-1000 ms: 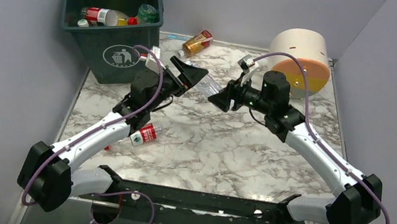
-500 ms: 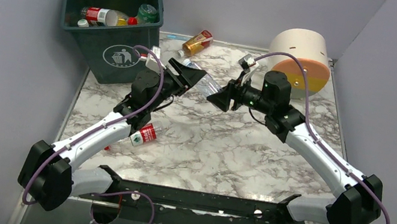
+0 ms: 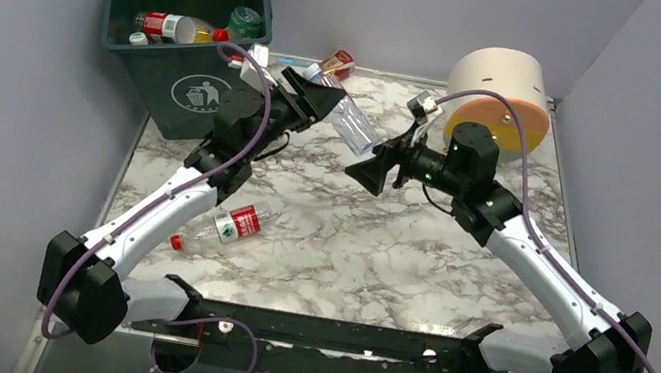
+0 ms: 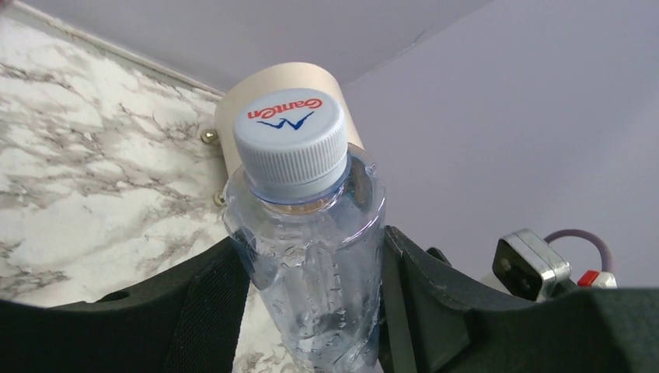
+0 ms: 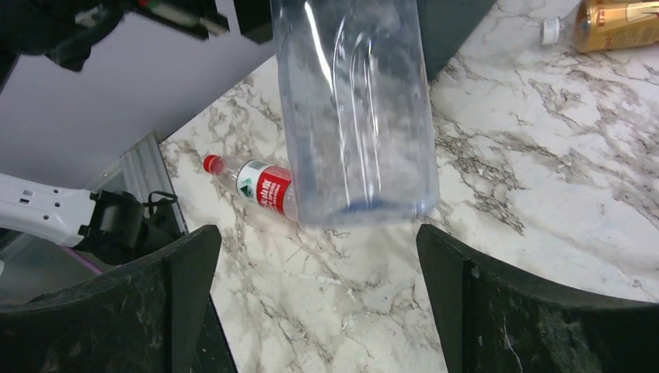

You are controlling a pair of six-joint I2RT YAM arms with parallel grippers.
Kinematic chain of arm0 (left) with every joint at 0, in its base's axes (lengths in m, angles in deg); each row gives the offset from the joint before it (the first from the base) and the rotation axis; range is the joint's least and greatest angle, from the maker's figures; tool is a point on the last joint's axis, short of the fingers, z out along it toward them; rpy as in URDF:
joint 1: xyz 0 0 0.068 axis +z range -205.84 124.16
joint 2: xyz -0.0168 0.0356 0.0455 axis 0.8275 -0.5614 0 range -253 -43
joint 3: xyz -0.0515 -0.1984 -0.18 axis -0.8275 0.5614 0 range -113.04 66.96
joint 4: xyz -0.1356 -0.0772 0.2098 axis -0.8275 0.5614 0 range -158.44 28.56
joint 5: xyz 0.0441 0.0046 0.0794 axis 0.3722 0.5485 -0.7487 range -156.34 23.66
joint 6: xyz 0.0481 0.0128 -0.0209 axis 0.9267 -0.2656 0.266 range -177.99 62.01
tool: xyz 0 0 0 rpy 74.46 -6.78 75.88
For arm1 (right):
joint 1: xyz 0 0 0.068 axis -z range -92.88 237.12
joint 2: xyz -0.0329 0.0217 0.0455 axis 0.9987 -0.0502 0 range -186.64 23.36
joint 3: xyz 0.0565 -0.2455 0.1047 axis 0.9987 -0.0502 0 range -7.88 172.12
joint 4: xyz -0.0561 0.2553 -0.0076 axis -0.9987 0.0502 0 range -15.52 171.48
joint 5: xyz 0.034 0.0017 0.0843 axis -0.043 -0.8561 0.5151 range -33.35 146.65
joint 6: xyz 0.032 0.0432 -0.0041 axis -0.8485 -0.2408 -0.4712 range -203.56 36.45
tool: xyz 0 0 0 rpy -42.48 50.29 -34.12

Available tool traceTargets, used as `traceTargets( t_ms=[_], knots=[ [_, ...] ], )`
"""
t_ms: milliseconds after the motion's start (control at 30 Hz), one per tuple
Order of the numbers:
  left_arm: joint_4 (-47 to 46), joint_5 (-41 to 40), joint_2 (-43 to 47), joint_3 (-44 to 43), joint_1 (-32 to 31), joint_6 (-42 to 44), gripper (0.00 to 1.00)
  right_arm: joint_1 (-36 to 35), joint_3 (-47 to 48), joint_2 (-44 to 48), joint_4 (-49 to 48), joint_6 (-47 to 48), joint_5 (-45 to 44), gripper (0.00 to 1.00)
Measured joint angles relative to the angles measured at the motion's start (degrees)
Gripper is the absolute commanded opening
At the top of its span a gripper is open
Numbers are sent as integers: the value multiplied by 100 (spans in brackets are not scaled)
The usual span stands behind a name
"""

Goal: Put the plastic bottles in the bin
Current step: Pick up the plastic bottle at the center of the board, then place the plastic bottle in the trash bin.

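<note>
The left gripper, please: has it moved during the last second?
Yes. The left gripper, shut on the clear bottle, has shifted toward the back wall and now sits closer to the bin.

Two arms, same build. The left arm (image 3: 154,218) and right arm (image 3: 546,268) have white link shells, black joint housings and bulky black shoulder blocks. We log a mauve cable (image 3: 265,115) looping along each arm. A black crossbar (image 3: 332,334) joins the bases. A green light (image 3: 455,150) shows on the right wrist housing. The left gripper (image 3: 320,104) and right gripper (image 3: 365,167) have black, wedge-shaped fingers (image 5: 497,311) with a rough, grainy surface.
</note>
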Motion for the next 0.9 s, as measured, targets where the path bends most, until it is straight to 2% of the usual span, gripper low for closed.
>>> traceTargets(
  t_ms=[233,700,900],
  knots=[
    [509,317,-98,-706,579,398,61,0,0,516,404,63,-260,100],
    [1215,1311,-553,-2695,2677,778,61,0,-70,686,588,94,-402,100],
    [1237,1523,-774,-3169,3460,850,62,0,-162,564,588,90,-396,99]
  ],
)
